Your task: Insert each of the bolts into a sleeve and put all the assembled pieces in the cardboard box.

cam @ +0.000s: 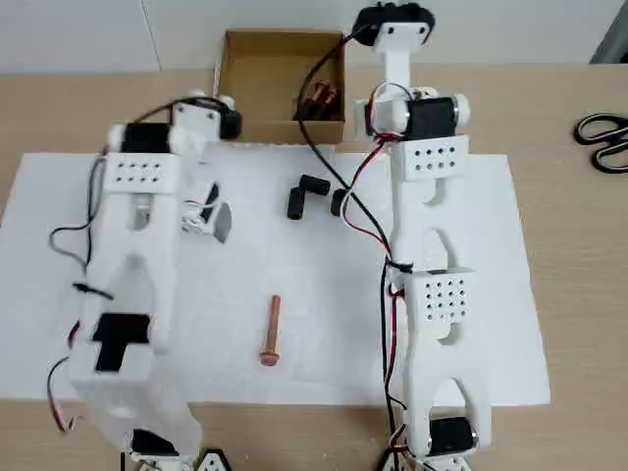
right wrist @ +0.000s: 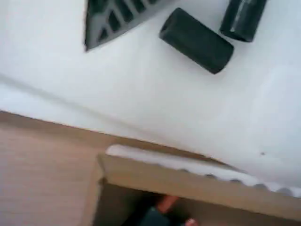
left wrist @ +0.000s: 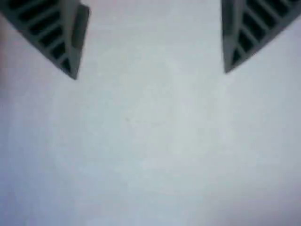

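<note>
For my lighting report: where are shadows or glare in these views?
High view: even light, no glare on the white sheet. Left wrist view: sheet softly lit, no hard shadows. Right wrist view: a highlight streaks one sleeve; the cardboard box inside is shadowed.

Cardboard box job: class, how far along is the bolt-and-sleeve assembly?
Done: what looks like an assembled piece lies in the cardboard box. In hand: the left claw is open and empty over the paper. Left: one bolt and loose sleeves.
</note>
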